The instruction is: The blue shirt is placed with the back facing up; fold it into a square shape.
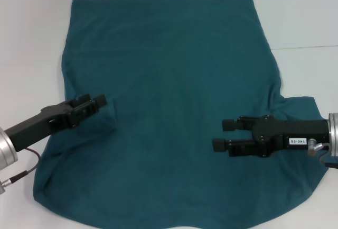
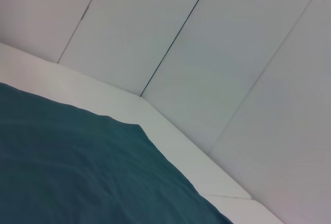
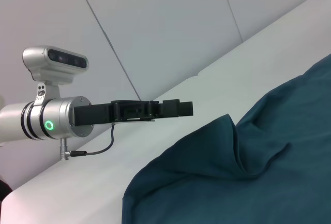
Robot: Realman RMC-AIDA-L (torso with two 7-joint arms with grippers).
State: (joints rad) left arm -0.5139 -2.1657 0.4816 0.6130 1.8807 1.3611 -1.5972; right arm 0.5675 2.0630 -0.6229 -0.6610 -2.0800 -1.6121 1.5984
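The blue shirt point(image 1: 174, 91) lies spread flat over most of the white table point(image 1: 31, 38), a plain dark teal cloth. My left gripper point(image 1: 96, 103) hovers low over the shirt's left edge, just beside a small raised fold of fabric point(image 1: 109, 117). In the right wrist view the left gripper point(image 3: 185, 108) is a little short of that raised fold point(image 3: 227, 125), with a gap between them. My right gripper point(image 1: 226, 135) is open over the shirt's right side near the sleeve point(image 1: 301, 107), pointing left, with nothing between its fingers. The left wrist view shows only a corner of the blue shirt point(image 2: 77, 172).
The white table point(image 2: 170, 141) extends past the shirt on the left, right and far sides. Pale wall panels point(image 3: 155, 27) stand behind the table. A cable point(image 1: 24, 172) hangs under the left arm.
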